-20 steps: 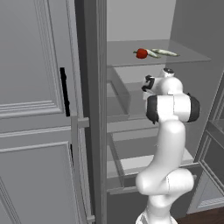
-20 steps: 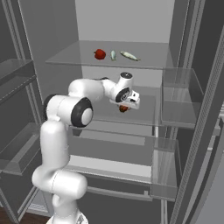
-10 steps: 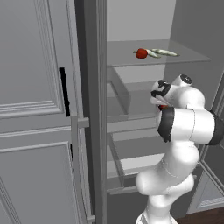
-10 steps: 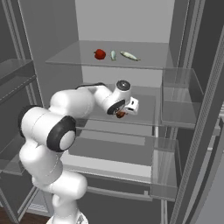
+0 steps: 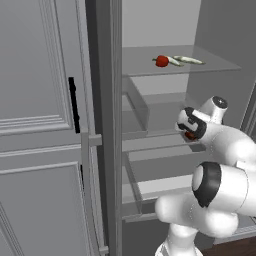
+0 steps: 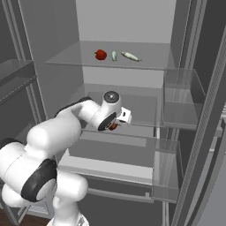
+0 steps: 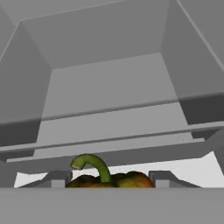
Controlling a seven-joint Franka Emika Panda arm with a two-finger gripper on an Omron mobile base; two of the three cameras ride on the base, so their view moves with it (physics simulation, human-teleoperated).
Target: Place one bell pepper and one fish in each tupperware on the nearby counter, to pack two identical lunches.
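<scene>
My gripper [image 6: 114,126] is shut on a red bell pepper [image 6: 113,127] in front of the fridge's middle shelf. The left base view has the gripper [image 5: 190,134] low beside the white wrist. In the hand view the held bell pepper [image 7: 109,180] sits between my fingertips [image 7: 57,179], its green stem curling up. A second bell pepper [image 6: 100,54] lies on the upper glass shelf [image 6: 150,59], with two pale fish [image 6: 131,56] to its right. From the left base view that pepper [image 5: 161,61] and the fish [image 5: 189,60] show too. The tupperware and the counter are out of view.
Open fridge with glass shelves and a drawer-like tray [image 7: 109,92] ahead of the hand. Clear door bins [image 6: 181,97] hang at the right. A grey panelled door with a black handle [image 5: 74,105] stands at the left, and the fridge's side wall [image 5: 105,125] stands next to it.
The gripper has come down and back with the bell pepper in it. The arm's elbow has swung out and low. The shelf's pepper and fish have not moved.
</scene>
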